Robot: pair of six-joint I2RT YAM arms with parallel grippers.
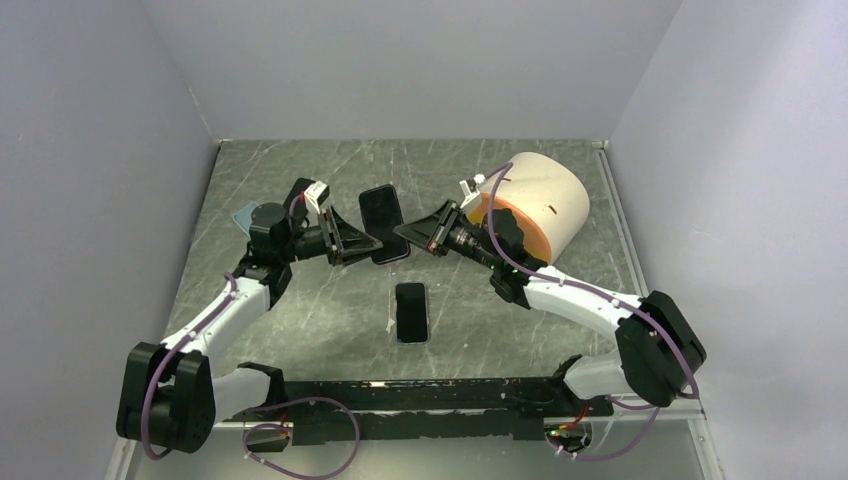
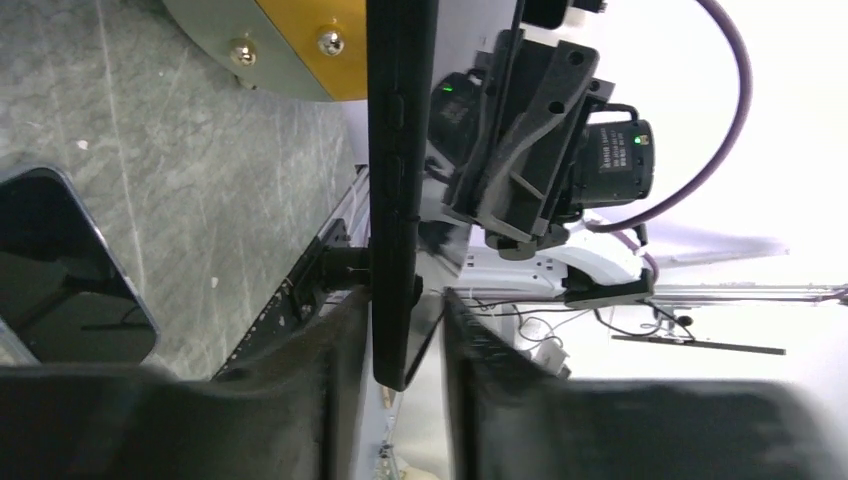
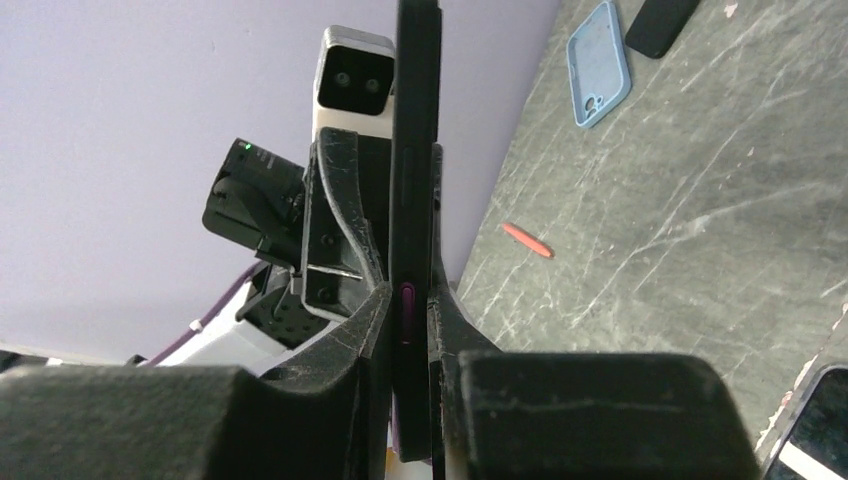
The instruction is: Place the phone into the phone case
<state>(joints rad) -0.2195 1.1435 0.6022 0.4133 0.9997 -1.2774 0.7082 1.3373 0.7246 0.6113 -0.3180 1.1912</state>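
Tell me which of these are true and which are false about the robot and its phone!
1. The right gripper pinches a black phone by its edges. True.
2. The blue phone case is on the phone. False: it lies by itself on the table, behind the left arm.
3. A big orange-and-cream cylinder sits beside the right arm. True.
4. The held phone lies flat on the table. False: it is up in the air, between the left gripper and the right one.
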